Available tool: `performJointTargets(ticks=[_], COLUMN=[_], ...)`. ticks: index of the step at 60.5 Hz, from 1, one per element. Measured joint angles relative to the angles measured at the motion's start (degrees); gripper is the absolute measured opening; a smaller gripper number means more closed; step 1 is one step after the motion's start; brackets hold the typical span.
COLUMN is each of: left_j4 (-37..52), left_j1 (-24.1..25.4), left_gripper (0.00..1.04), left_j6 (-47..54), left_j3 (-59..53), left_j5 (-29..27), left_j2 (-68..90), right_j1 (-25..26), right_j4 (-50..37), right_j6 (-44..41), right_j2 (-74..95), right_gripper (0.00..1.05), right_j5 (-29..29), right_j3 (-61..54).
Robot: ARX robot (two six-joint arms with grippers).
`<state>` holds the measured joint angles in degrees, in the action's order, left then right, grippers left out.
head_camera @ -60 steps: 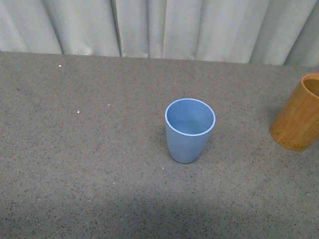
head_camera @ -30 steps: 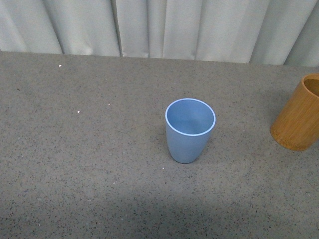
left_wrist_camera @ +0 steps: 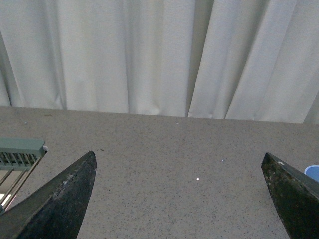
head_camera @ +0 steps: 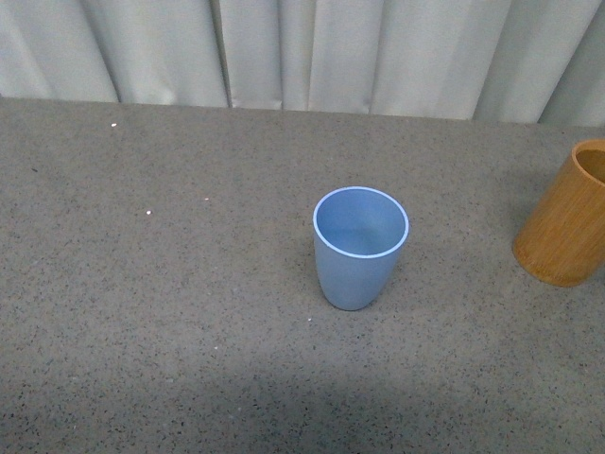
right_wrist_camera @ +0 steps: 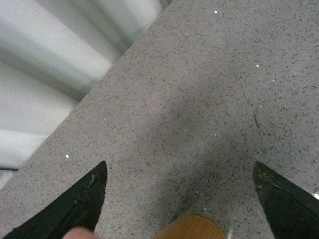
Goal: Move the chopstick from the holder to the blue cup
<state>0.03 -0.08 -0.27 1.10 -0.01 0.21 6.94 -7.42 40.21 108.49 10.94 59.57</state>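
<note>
Now: blue cup [head_camera: 360,248] upright mid-surface [head_camera: 170,322]; holder [head_camera: 565,218] well apart, at R edge. R end effector [right_wrist_camera: 180,163] wide open, empty, holder rim between its fingers (pink blur [right_wrist_camera: 82,233] beside rim, chopstick? can't tell). L end effector [left_wrist_camera: 178,155] wide open, empty.

A grey speckled table [head_camera: 142,312] bears the blue cup [head_camera: 359,251] and holder [head_camera: 565,222].

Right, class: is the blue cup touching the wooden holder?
Apart. The front view shows bare grey table between the blue cup and the holder, which stands at the right edge.
</note>
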Motion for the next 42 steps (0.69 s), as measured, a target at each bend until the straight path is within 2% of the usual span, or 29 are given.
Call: performJointTargets(ticks=[16,26,42], left_j4=[0.00,0.00,0.00], left_j1=[0.00,0.00,0.00], left_gripper=[0.98,0.98,0.98], left_j6=[0.00,0.00,0.00], left_j3=[0.00,0.00,0.00], left_j5=[0.00,0.00,0.00], left_j2=[0.00,0.00,0.00], right_j1=[-0.31,-1.09,-1.14], right_j4=[-0.92,-2.12,-3.32], right_j6=[-0.33,-0.72,-0.83], right_j2=[1.49,1.51,-0.11], right_gripper=[0.38,0.00,0.01], right_j5=[-1.16,-1.60,-1.92], right_j3=[1.20,1.22,0.96])
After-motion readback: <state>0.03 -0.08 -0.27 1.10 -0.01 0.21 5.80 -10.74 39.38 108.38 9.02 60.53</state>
